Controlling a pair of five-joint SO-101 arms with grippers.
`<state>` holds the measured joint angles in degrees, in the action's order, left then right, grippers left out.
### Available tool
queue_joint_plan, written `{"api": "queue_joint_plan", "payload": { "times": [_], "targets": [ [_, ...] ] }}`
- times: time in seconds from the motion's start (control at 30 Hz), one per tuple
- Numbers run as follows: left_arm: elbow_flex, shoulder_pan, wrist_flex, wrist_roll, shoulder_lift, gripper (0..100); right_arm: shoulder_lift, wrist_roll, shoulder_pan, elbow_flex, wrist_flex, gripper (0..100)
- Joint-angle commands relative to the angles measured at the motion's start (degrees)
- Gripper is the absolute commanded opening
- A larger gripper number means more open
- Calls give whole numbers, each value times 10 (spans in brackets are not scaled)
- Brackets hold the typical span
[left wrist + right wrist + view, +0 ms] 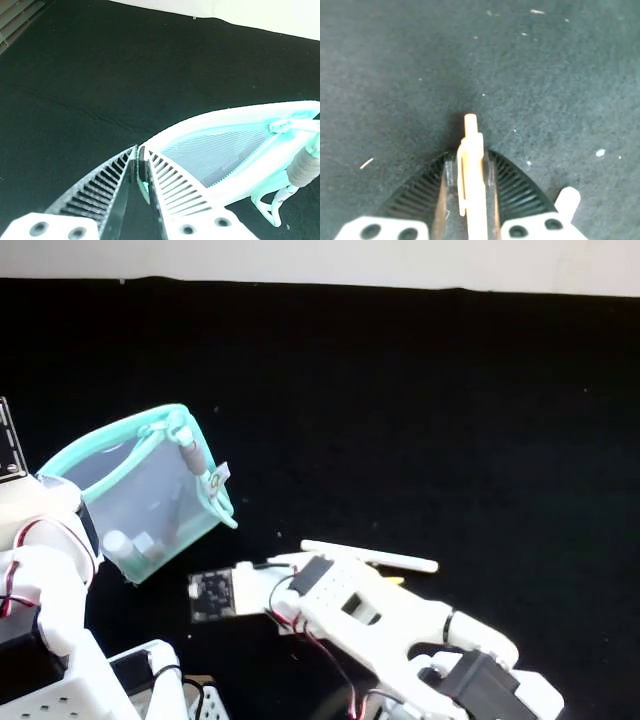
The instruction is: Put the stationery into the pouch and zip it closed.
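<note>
Pouch [150, 480] at table's [400, 390] left, stationery [118, 543] inside, pen [470, 130] in right end effector [470, 161]

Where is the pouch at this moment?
In the high view the pouch stands open at the left of the table, its rim pinched between the left fingers.

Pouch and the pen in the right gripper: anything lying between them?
Nothing. In the high view the table between the pouch and the right arm is bare; the right gripper is shut on the pen.
</note>
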<state>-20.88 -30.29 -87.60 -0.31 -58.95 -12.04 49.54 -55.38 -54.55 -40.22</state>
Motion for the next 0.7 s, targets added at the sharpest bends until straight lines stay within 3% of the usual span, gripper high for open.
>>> {"api": "queue_joint_plan", "payload": {
  "times": [0.0,0.47,0.67],
  "targets": [
    [-11,-6,2,-4,4,6,1,-42,36,41,11,8],
    [-11,-6,2,-4,4,6,1,-171,106,180,-87,8],
    [-11,-6,2,-4,4,6,-87,-229,127,191,-90,8]
  ]
}}
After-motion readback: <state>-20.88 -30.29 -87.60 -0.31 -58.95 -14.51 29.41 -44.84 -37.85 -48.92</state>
